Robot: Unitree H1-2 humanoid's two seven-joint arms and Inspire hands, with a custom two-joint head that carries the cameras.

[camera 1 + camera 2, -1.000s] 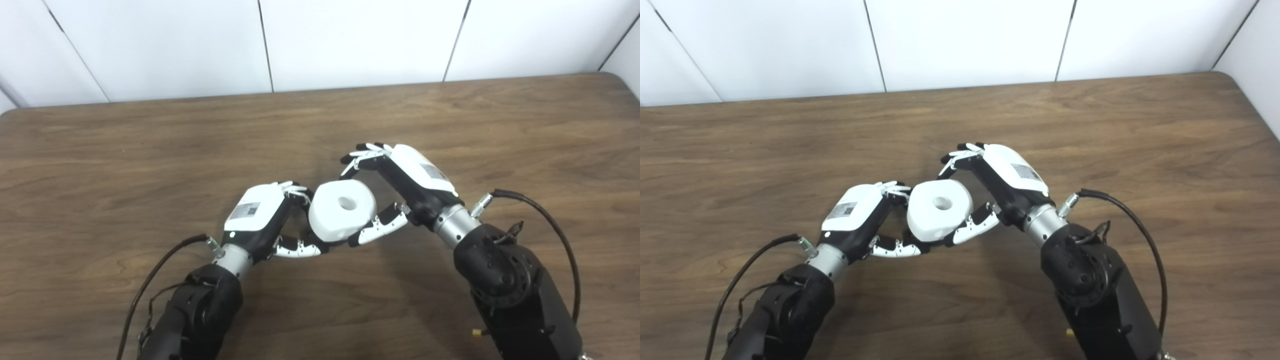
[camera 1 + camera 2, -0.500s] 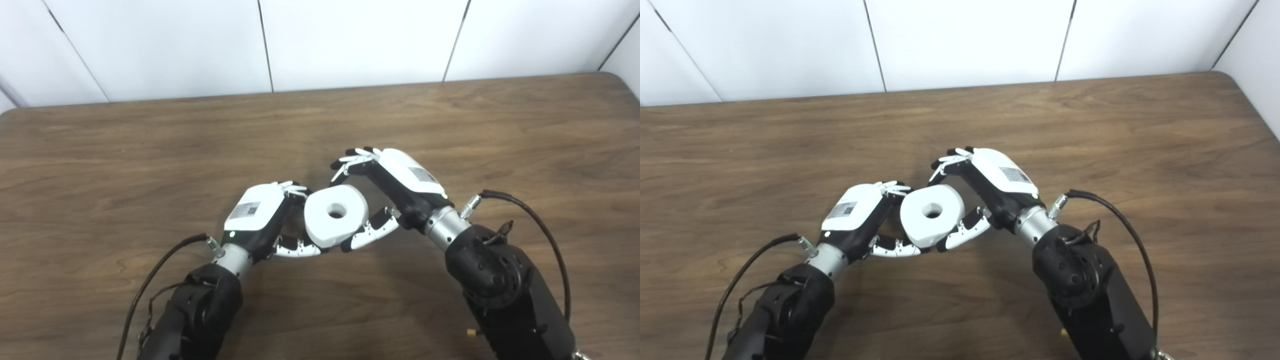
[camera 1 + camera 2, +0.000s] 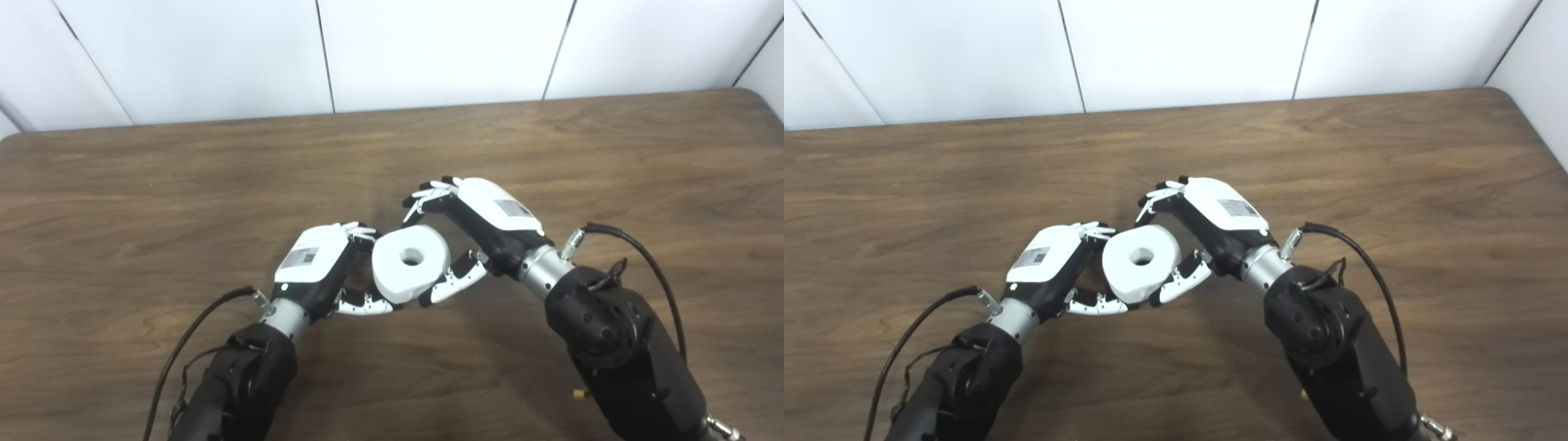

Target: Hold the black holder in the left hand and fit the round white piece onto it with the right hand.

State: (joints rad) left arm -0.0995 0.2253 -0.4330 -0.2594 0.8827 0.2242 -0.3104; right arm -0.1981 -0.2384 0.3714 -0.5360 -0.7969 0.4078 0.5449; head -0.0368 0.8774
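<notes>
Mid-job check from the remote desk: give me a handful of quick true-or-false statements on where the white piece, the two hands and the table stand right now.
1. The round white piece sits between the two hands. True.
2. The white piece lies alone on the table, clear of both hands. False: fingers of the left hand and the right hand are against it.
3. The hole in the white piece faces up toward the cameras. True.
4. The black holder is in plain view. False: the white piece and left hand hide it.
5. The right hand is off at the table's far right corner. False: it is at the middle, beside the piece.
</notes>
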